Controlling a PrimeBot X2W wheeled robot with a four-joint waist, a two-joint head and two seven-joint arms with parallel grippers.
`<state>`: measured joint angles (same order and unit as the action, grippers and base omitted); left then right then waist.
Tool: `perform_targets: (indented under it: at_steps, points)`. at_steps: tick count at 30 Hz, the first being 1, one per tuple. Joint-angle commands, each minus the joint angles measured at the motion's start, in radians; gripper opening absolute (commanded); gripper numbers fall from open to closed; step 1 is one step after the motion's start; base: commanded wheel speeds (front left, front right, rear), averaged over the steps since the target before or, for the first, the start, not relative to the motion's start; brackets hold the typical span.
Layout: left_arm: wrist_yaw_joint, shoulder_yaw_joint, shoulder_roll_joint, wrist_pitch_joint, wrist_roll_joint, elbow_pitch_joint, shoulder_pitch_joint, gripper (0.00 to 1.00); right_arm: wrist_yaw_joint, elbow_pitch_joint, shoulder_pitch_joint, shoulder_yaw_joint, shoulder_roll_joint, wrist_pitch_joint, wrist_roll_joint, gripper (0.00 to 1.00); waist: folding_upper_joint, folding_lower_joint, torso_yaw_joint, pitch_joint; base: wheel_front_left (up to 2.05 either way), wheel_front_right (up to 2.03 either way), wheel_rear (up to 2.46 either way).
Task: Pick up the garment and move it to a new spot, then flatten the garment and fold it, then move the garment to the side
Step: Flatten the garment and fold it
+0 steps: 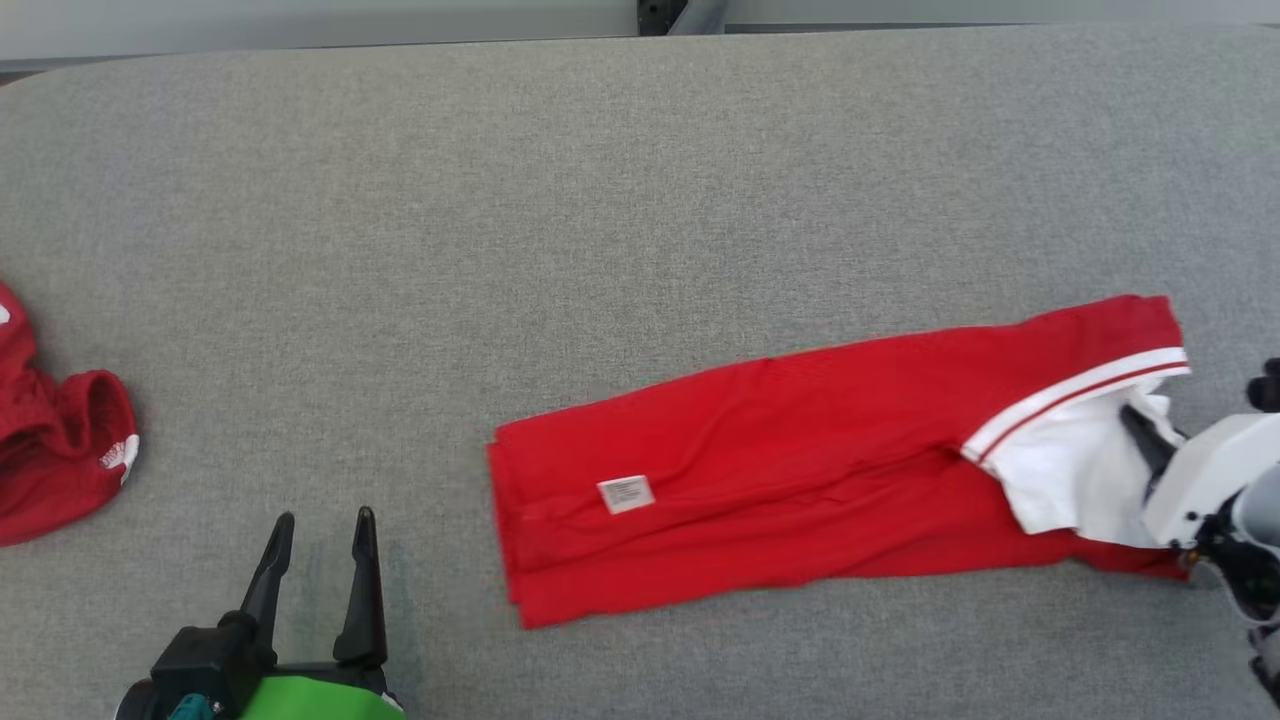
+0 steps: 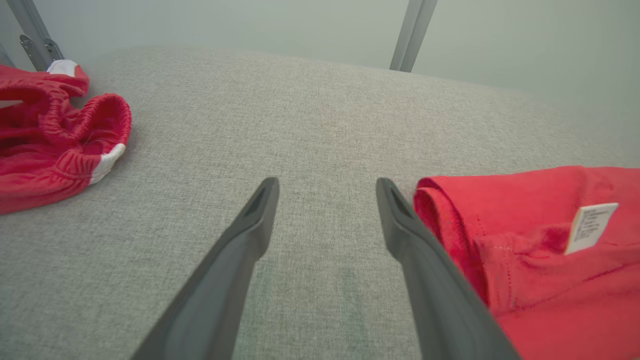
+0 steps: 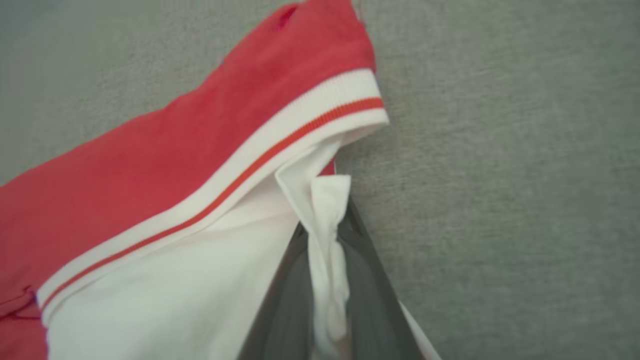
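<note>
1. The red garment (image 1: 800,470) lies on the grey surface (image 1: 500,200), from the middle over to the robot's right.
2. It is folded into a long strip. The strip lies a bit slanted, with its right end farther from the robot than its left end.
3. A small white label (image 1: 626,494) sits on top of the red cloth near the left end.
4. Near the right end there is a white band with a thin red stripe (image 1: 1080,395). Past the band the cloth is white (image 1: 1060,480).
5. The right fingers (image 1: 1145,440) are at that white end. In the right wrist view they (image 3: 370,290) are squeezed close together with a bunched bit of white cloth between them.
6. That view is a little blurry, so the pinched bit looks like an edge of the white part, but I am not sure.
7. The left fingers (image 1: 362,580) are at the lower left of the head view. They are spread wide and hold nothing.
8. In the left wrist view the left fingers (image 2: 240,250) point out over bare grey surface. The left end of the red garment (image 2: 540,260) is just beside the right-hand one.
9. Another red piece of clothing (image 1: 60,450) lies crumpled at the far left of the surface, well apart from the folded garment.
</note>
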<state>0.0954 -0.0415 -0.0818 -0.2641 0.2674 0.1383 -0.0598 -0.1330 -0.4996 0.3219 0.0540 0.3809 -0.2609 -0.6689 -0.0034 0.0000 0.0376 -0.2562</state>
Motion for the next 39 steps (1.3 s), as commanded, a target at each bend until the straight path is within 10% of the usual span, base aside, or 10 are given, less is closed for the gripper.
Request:
perform_targets:
  at_steps: [1, 9, 14, 23, 30, 38, 39]
  points:
    - [0.004, 0.005, 0.0, 0.0, -0.006, 0.008, 0.011, 1.0, 0.004, -0.018, -0.007, -0.017, 0.029, -0.005, -0.005, 0.0, 0.0034, 0.0, -0.005, 0.006, 0.0, 0.0, 0.0]
    - [0.028, 0.008, 0.021, 0.0, -0.027, 0.069, 0.004, 1.0, 0.003, -0.116, -0.026, -0.241, 0.282, -0.003, 0.031, 0.0, 0.0034, 0.0, 0.005, 0.032, 0.0, 0.0, 0.0]
    - [0.032, 0.023, 0.026, 0.0, -0.021, 0.072, -0.013, 1.0, 0.002, 0.057, -0.067, -0.233, 0.29, -0.026, 0.034, 0.0, 0.0034, 0.0, 0.001, 0.05, 0.0, 0.0, 0.0]
    - [0.034, 0.047, 0.03, 0.0, -0.017, 0.064, -0.027, 1.0, 0.002, 0.507, -0.215, -0.011, 0.026, -0.062, 0.144, 0.0, 0.0034, 0.0, -0.05, 0.05, 0.0, 0.0, 0.0]
    - [0.034, 0.047, 0.03, 0.0, -0.024, 0.074, 0.008, 1.0, 0.002, 0.465, -0.207, 0.195, -0.18, -0.034, 0.277, 0.0, 0.0034, 0.0, -0.045, 0.05, 0.0, 0.0, 0.0]
    - [0.035, 0.059, 0.03, 0.0, -0.009, 0.085, -0.004, 1.0, 0.002, 0.362, -0.187, 0.243, -0.241, 0.021, 0.344, 0.0, 0.0034, 0.0, -0.026, 0.058, 0.0, 0.0, 0.0]
    - [0.035, 0.059, 0.03, 0.0, -0.005, 0.087, -0.008, 1.0, 0.002, 0.356, -0.185, 0.244, -0.241, 0.03, 0.353, 0.33, 0.0034, 0.0, -0.024, 0.059, 0.0, 0.0, 0.0]
